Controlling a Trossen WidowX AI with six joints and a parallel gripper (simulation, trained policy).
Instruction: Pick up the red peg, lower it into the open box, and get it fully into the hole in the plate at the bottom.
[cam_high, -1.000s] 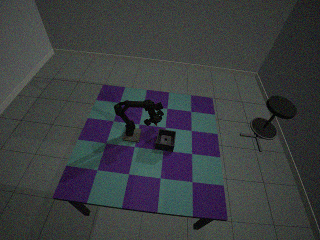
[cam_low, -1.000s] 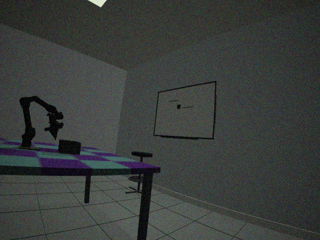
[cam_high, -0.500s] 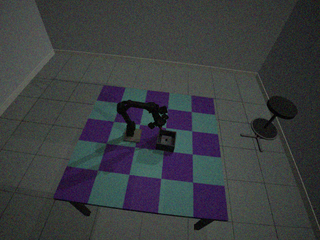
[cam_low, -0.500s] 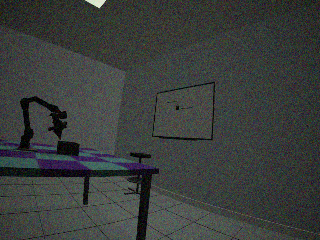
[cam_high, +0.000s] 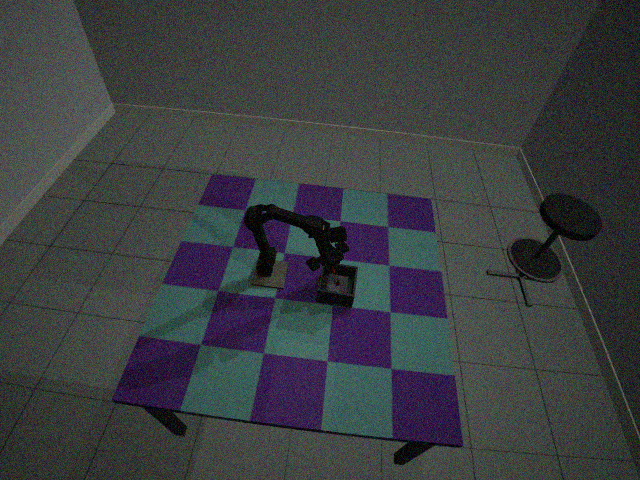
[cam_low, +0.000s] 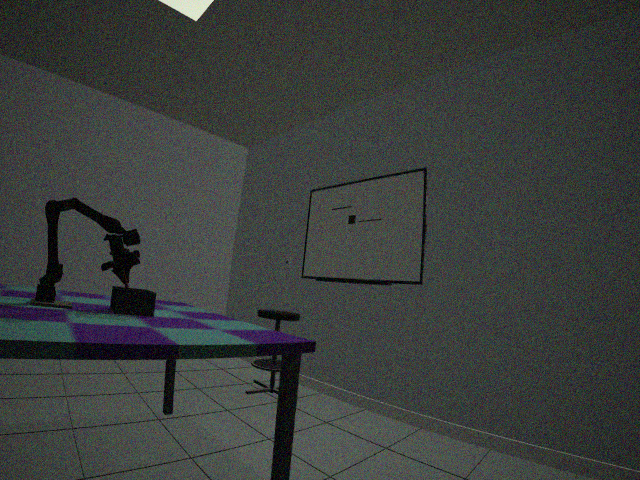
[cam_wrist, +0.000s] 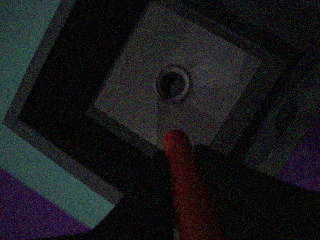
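Your gripper (cam_high: 332, 268) (cam_low: 125, 284) pinches the red peg (cam_high: 333, 269) (cam_low: 126, 284) (cam_wrist: 186, 182) over the open black box (cam_high: 334, 299) (cam_low: 133, 301) (cam_wrist: 70, 161). Down inside, you have a pale plate (cam_wrist: 215, 90) with a ringed round hole (cam_wrist: 171, 85), unfilled. You get no readable writing.

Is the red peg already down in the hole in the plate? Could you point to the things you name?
No, the wrist view shows the hole (cam_wrist: 171, 84) open, with the red peg's (cam_wrist: 184, 185) tip off to one side of it.

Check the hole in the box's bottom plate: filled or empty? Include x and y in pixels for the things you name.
Empty. The wrist view shows the hole (cam_wrist: 171, 84) dark and open, with the red peg (cam_high: 333, 269) (cam_low: 126, 281) (cam_wrist: 186, 175) outside it, its tip off to one side.
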